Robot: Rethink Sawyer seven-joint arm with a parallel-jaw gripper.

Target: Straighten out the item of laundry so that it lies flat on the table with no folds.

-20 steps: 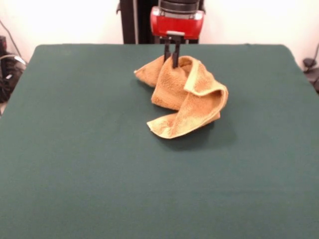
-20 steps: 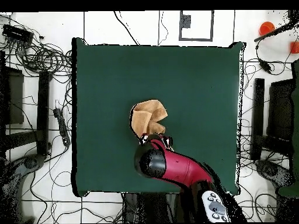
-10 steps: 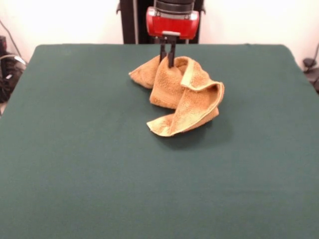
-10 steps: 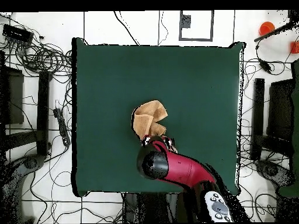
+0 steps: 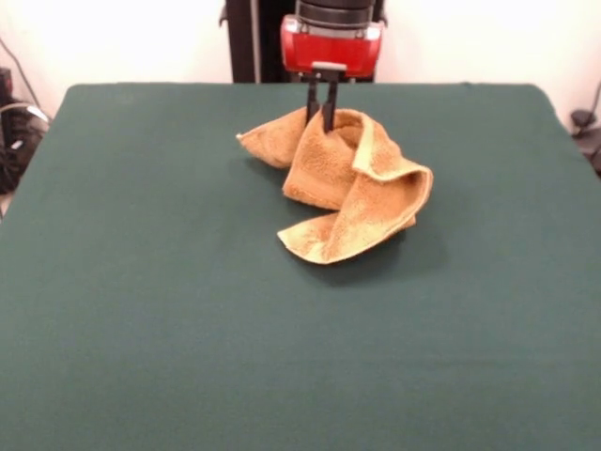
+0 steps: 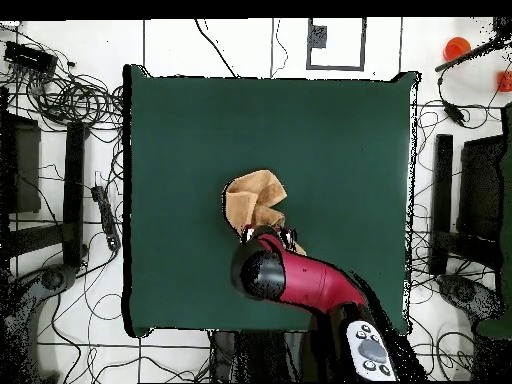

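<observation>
Shifted a touch sideways since half a second ago, gripper [image 5: 322, 115] clenched on the raised far fold of the towel [image 5: 349, 186], still crumpled and draped toward the far middle of the tabletop [image 5: 141, 310], so nowhere near flat yet.

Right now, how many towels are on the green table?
1. A single golden-tan towel lies crumpled on the table, toward the robot's side of centre, its top pinched by the gripper. Nothing suggests another towel hidden beneath it.
</observation>
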